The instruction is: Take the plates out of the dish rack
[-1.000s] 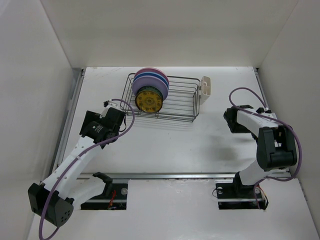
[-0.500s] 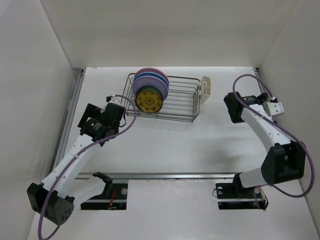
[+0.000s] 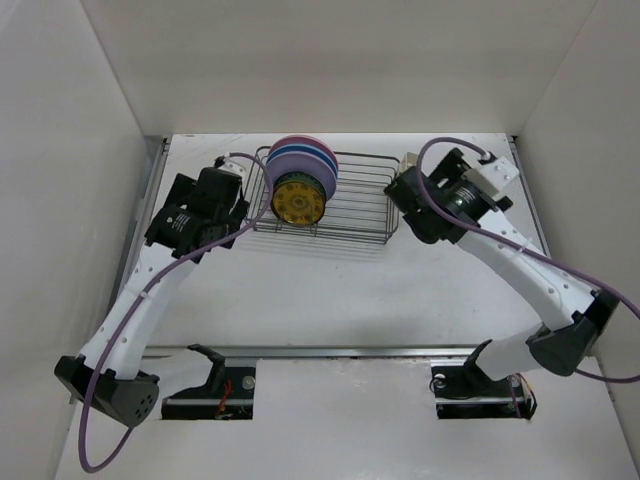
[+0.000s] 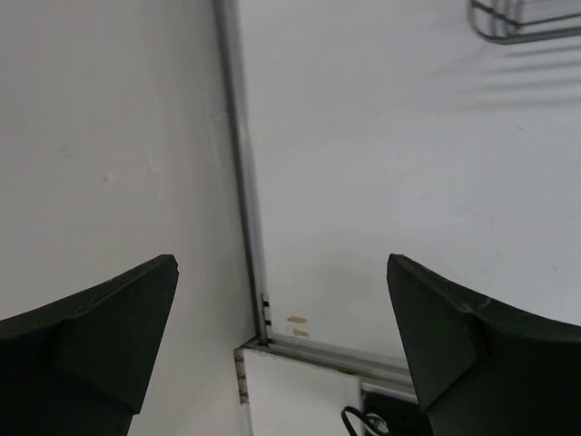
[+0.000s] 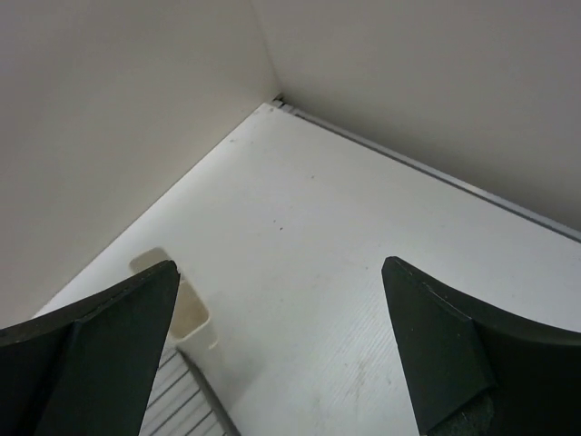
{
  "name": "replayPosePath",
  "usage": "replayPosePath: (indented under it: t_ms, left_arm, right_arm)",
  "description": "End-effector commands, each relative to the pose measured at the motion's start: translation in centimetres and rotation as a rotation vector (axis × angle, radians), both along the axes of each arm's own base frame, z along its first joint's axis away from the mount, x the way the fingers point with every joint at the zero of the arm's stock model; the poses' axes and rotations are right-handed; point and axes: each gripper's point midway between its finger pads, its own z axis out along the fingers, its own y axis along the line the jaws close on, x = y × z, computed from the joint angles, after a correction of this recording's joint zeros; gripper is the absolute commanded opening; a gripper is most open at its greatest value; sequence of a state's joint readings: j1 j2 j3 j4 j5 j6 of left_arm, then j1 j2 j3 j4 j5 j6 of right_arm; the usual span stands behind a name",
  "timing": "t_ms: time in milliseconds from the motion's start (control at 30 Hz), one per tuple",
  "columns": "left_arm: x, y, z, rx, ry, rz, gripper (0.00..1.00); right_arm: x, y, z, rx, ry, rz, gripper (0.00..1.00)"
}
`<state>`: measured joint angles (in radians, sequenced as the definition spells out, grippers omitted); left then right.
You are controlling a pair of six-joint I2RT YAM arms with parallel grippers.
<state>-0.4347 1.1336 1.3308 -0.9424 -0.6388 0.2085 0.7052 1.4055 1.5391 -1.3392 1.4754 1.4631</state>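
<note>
At the far middle of the table (image 3: pixel 330 290) sits the dish rack (image 3: pixel 350 205), and all the plates (image 3: pixel 300 165) are still in it, stood on edge and packed together at its left end: the small yellow plate (image 3: pixel 298 200) faces the near side, with a teal rim and the larger blue, lavender and pink ones close behind. Both arms flank the rack. The left gripper (image 4: pixel 281 263) hangs just beside the left end with its fingers spread wide and nothing between them; its own camera sees only bare table and a corner of wire. The right gripper (image 5: pixel 279 265) is equally spread and empty at the other end, right by the cream utensil cup (image 5: pixel 182 313). My worry is the crowding. The plates stand so tight that a finger going for 1 rim could wedge against its neighbour, lift 2 at once, or tip the row over. A finger might also snag a wire and drag or tilt the whole rack, which looks light. On the right, a careless swing would likely knock the cup. Neither wrist view shows a plate now, so any approach starts unaligned.
</note>
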Motion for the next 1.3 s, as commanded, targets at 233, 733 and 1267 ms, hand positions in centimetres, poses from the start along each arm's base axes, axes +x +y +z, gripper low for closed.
replayPosePath:
  t_ms: [233,733,1267]
  left_arm:
    - [-2.2,-6.6,-0.7,-0.340,0.209,-0.281,1.00]
    - [2.4,-8.3,-2.1,-0.567,0.211,-0.245,0.93]
    - [14.7,-5.9,-9.1,-0.733,0.374,0.000,0.79]
  right_arm:
    - [2.9,13.0,2.6,-0.570,0.549,0.711,0.99]
    - [2.2,32.6,3.5,-0.244,0.138,1.827,0.62]
    - [15.0,34.7,-9.6,-0.209,0.364,1.661,0.45]
